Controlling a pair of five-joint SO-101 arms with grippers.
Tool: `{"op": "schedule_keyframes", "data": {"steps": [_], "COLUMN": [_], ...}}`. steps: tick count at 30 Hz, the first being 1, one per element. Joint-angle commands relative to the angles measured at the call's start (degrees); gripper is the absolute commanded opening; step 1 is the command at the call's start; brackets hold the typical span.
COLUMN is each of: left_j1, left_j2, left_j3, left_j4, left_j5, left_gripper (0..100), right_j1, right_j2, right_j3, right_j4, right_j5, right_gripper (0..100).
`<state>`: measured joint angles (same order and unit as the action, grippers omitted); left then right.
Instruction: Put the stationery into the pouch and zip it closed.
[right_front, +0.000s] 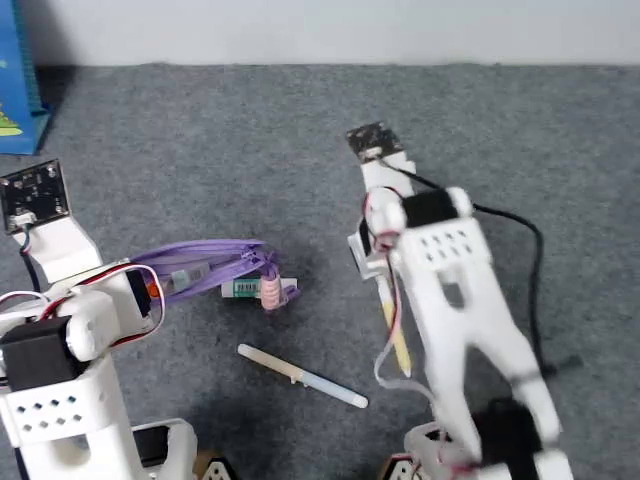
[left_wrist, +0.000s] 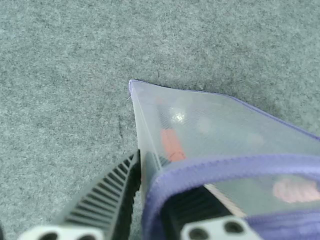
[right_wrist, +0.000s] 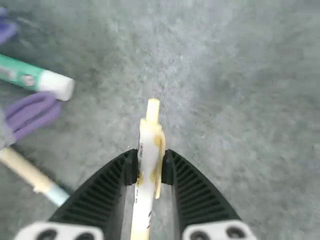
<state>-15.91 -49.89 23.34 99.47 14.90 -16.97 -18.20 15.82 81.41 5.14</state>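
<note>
The pouch (right_front: 205, 268), clear with purple edging, is held up over the grey worktop (right_front: 200, 130) in front of the left arm. The left claw (left_wrist: 150, 170) is clamped on its clear wall, right by the purple-rimmed mouth. At the pouch's far end sits a green stick (right_front: 243, 288) with a white cap; whether it is inside cannot be told. A pale pen (right_front: 300, 377) lies on the worktop near the pouch, not touching it. Well apart to the right, the right claw (right_wrist: 148, 161) is closed on a yellow pen (right_wrist: 150, 140).
</note>
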Motion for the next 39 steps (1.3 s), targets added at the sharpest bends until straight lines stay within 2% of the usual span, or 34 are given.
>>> {"op": "schedule_keyframes", "data": {"steps": [1, 8, 12, 15, 22, 35, 39], "left_j1": [0.26, 0.26, 0.26, 0.26, 0.18, 0.26, 0.26], "left_j2": [-0.09, -0.09, -0.09, -0.09, -0.09, -0.09, -0.09], "left_j3": [-0.31, -0.4, -0.4, -0.4, -0.13, -0.13, -0.13], "left_j4": [1.05, 1.05, 1.05, 1.05, 1.05, 1.05, 1.05], "left_j5": [0.7, 0.7, 0.7, 0.7, 0.79, 0.79, 0.79], "left_gripper": [1, 1, 1, 1, 1, 1, 1], "right_j1": [-2.24, -12.44, -19.3, -24.22, -31.34, -32.66, -32.57], "right_j2": [-13.05, -30.99, -38.55, -41.71, -44.79, -45.14, -45.05], "right_j3": [-1.41, -1.41, -1.32, -1.32, -0.62, 23.91, 28.84], "right_j4": [3.74, 2.77, -3.03, -8.66, -19.21, -67.3, -78.2], "right_j5": [0.62, 0.18, 0.0, -3.69, -8.26, -9.23, -9.14], "right_gripper": [0.8, 0.8, 0.8, 0.8, 0.8, 0.8, 0.8]}}
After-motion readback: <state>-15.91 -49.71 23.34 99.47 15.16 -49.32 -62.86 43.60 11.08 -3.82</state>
